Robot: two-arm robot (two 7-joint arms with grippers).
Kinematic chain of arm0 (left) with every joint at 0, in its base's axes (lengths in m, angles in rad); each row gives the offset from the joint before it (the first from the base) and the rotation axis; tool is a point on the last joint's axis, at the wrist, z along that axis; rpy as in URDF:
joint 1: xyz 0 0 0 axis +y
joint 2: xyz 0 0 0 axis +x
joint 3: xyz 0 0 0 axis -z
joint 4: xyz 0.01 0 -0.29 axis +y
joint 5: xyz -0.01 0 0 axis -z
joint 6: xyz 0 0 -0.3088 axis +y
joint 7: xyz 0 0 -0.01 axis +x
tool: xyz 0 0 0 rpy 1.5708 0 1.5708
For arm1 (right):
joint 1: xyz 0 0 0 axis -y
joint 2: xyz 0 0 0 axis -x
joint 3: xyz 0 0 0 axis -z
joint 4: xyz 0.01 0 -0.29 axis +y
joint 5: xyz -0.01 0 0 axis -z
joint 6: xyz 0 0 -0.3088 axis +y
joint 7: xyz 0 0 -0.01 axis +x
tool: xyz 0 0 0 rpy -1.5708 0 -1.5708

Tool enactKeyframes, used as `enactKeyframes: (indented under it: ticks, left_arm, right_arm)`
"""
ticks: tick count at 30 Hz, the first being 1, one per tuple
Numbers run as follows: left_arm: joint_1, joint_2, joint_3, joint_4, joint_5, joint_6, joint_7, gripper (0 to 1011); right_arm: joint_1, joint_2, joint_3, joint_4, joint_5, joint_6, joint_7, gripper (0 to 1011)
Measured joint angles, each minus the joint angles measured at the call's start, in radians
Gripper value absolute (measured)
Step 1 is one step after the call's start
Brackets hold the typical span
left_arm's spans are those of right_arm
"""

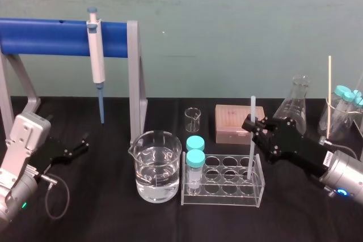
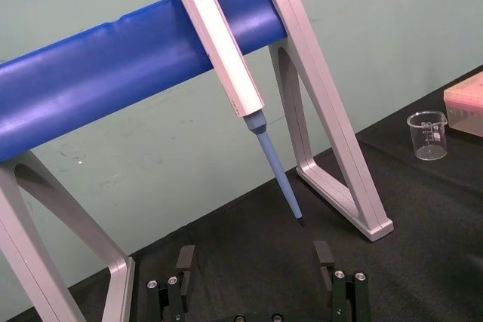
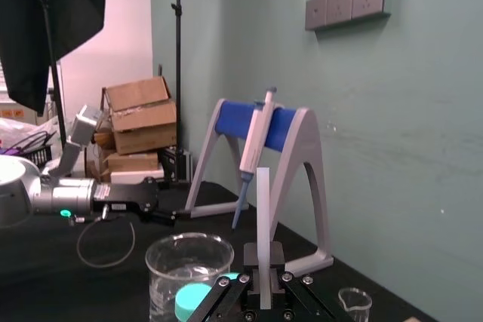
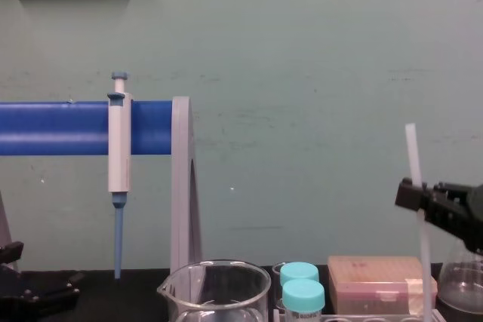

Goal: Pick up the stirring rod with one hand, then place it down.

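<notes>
Right hand (image 1: pixel 251 123) tight on upright stirring rod (image 1: pixel 249 151) in tube rack (image 1: pixel 227 189), capped vials (image 1: pixel 195 160) alongside

Open tabletop (image 1: pixel 102 213) lies near and left of the beaker (image 1: pixel 157 165). The right gripper (image 1: pixel 253 124), clamped on the stirring rod (image 1: pixel 252 109), is hemmed by the rack (image 1: pixel 224 192), capped vials (image 1: pixel 195 160), tip box (image 1: pixel 229 123) and flask (image 1: pixel 295 106).

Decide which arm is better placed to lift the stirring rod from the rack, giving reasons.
Right. The right gripper is shut on the stirring rod, which stands upright in the rack. The left gripper sits open by the pipette stand, far away.
</notes>
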Motion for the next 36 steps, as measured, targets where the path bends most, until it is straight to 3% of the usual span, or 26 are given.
enactKeyframes:
  ticks: [18,36]
  left_arm:
    - [0.000,0.000,0.000,0.000,0.000,0.000,0.000,1000]
    - [0.000,0.000,0.000,0.000,0.000,0.000,0.000,1000]
  right_arm:
    - [0.007,-0.028,-0.026,0.090,-0.025,-0.010,0.005,72]
    - [0.002,-0.032,-0.034,0.105,-0.061,-0.015,-0.007,72]
